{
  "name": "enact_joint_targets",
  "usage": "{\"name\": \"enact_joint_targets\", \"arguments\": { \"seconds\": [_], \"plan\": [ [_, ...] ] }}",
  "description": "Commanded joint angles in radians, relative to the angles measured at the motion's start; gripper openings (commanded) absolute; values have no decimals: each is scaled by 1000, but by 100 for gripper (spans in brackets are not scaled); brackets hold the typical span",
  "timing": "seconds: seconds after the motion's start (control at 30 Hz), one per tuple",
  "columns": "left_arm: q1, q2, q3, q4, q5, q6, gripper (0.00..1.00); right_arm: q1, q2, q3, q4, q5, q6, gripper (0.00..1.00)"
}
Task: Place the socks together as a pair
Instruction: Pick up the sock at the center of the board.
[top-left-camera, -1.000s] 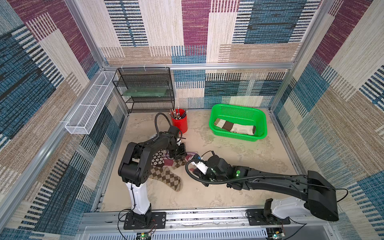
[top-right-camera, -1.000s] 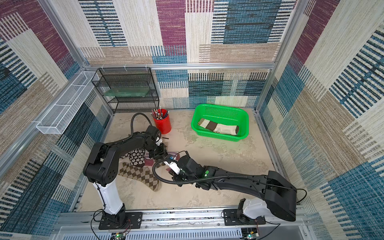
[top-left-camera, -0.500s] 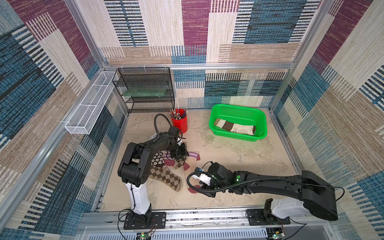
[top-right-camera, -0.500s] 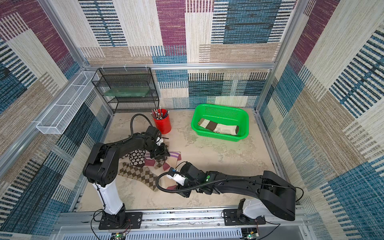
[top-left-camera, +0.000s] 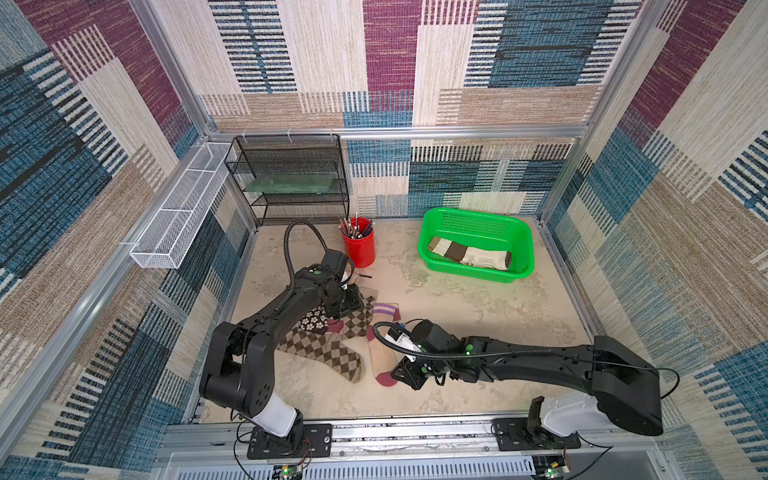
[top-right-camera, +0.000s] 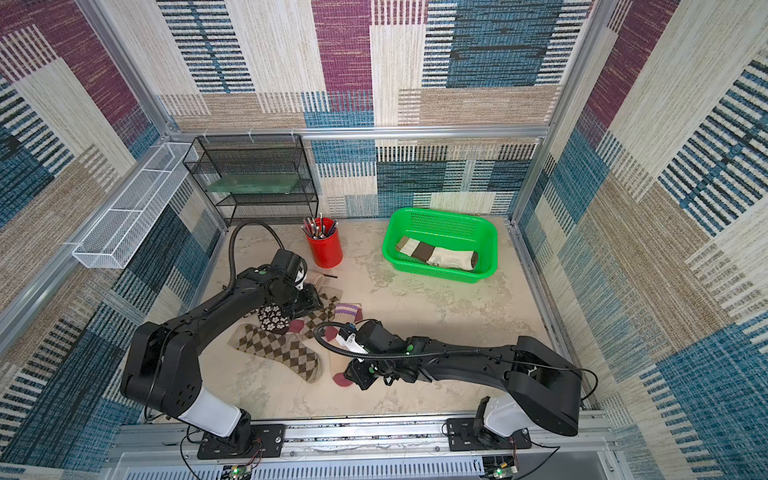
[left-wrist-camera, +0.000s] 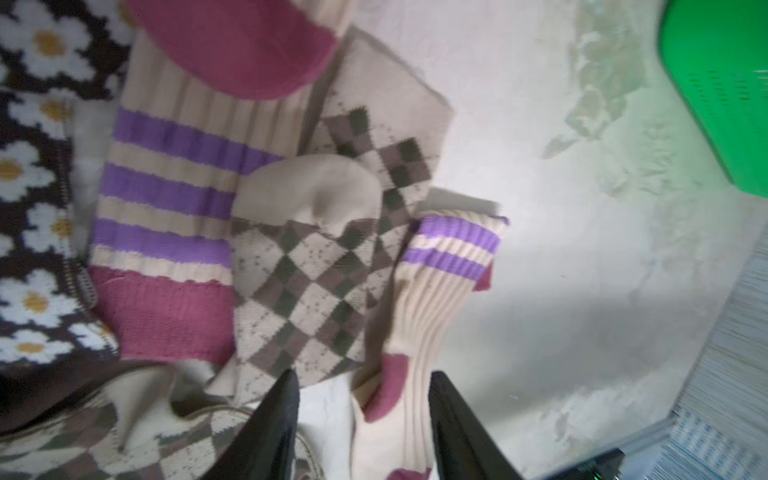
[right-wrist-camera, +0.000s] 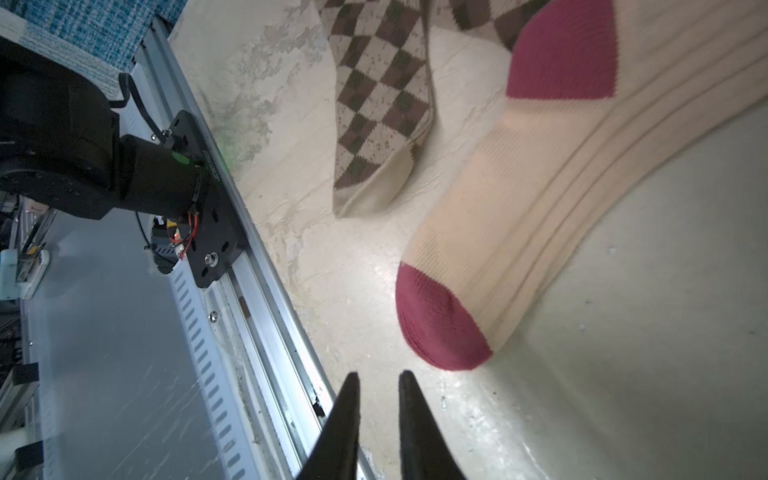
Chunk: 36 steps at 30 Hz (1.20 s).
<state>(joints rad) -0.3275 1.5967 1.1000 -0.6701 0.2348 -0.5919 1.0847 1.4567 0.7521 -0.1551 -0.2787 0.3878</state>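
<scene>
Right wrist view shows the striped sock (right-wrist-camera: 519, 199) lying on the table (right-wrist-camera: 644, 353), maroon toe just ahead of my right gripper (right-wrist-camera: 379, 374), jaws narrow and empty, its length running away toward my half-open left gripper (left-wrist-camera: 363, 374).

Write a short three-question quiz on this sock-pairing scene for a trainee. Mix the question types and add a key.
1. True or false: the green basket is empty.
2. The toe of the striped sock nearest the right gripper is: A maroon, B blue, C black.
3. Fill in: the red cup holds ____.
Key: 1 false, cream-brown socks lie in it; 2 A; 3 pens or pencils.
</scene>
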Motion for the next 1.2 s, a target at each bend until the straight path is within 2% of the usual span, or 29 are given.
{"name": "enact_joint_targets", "arguments": {
  "seconds": [0.0,0.17,0.33,0.53,0.73,0.9,0.93,1.07,1.17],
  "plan": [
    [10,32,-33,1,-28,-6,44,-4,69,38,-1,-11,50,19],
    [15,31,-96,69,-53,-27,39,11,169,100,-7,0,87,16],
    [28,41,-142,93,-46,-37,38,14,258,119,-143,105,114,11],
    [30,34,-158,94,-55,-22,37,-35,237,67,-341,240,236,11],
    [34,46,-168,98,-48,-17,37,-178,144,66,-556,414,277,14],
    [34,63,-167,99,-31,3,36,-308,70,86,-655,521,269,25],
    [34,65,-167,98,-28,4,36,-328,53,91,-649,509,268,27],
    [33,66,-171,103,-13,16,36,-344,-33,89,-569,357,336,48],
    [33,63,-175,107,0,21,36,-335,-75,55,-510,288,428,56]
  ]
}}
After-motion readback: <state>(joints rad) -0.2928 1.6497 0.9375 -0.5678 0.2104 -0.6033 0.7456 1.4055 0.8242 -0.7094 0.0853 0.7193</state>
